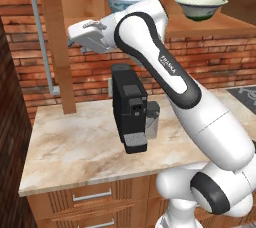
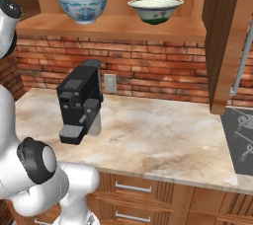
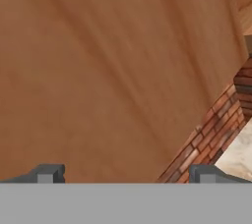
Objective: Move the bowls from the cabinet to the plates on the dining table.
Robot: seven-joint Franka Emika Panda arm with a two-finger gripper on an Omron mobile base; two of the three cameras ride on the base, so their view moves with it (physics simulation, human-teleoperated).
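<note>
nothing moved yet, by the look of it: both bowls sit on the open cabinet [image 2: 118, 26] shelf, patterned bowl [image 2: 83, 6] beside cream-green bowl [image 2: 155, 9]. claw [image 3: 125, 175] spread wide, empty, facing a cabinet door panel [image 3: 108, 70]. bowls lie up and off to its side, apart from it.

The arm [image 1: 200, 117] was glossy white, made of thick rounded segments, and filled the right half of the left base view. Dark grey, almost black bands and round caps marked its joints. A small white word "FRANKA" ran along one link near the centre of the frame. The hand [image 1: 90, 34] in the upper left was pale grey-white and ribbed. In the hand view, two small grey finger tips [image 3: 47, 174] rose at the bottom edge.
</note>
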